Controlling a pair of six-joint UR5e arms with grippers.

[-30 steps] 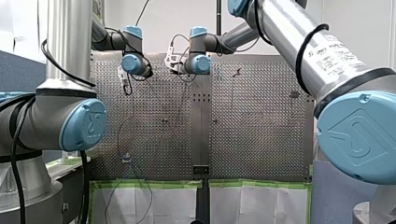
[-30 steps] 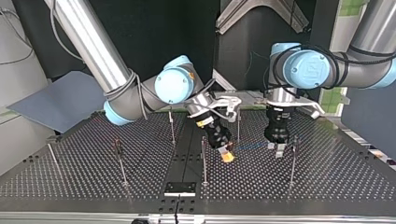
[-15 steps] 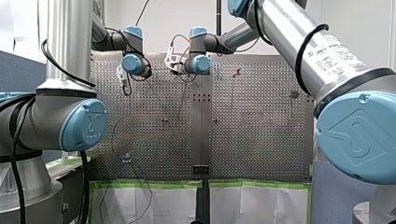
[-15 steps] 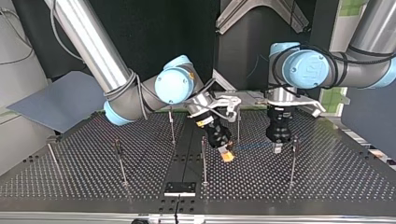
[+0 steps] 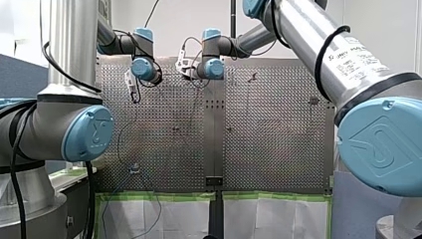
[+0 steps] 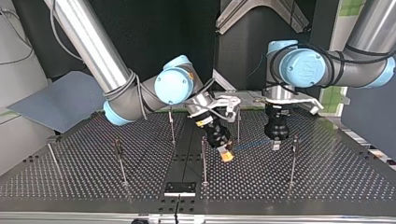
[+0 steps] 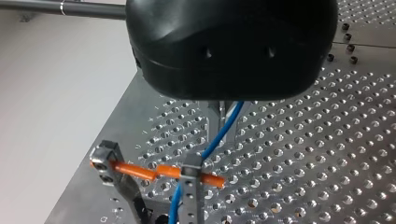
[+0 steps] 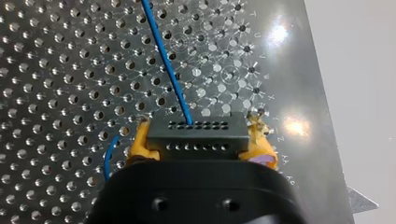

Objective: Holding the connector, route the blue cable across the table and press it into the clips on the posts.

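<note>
Perforated steel table (image 8: pixel 70 70), thin blue cable (image 8: pixel 166 65), dark multi-hole connector (image 8: pixel 198 133)

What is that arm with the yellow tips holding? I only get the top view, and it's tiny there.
Observer: A dark connector, clamped between the right gripper's yellow pads. The right wrist view shows it close up.
Operator: And the blue line?
Observer: The cable enters the connector at the row of holes farther from the gripper.
Operator: Where does it go at the other arm?
Observer: In the left wrist view it comes out from under the left gripper and runs down beside a post that is crossed by an orange tube.
</note>
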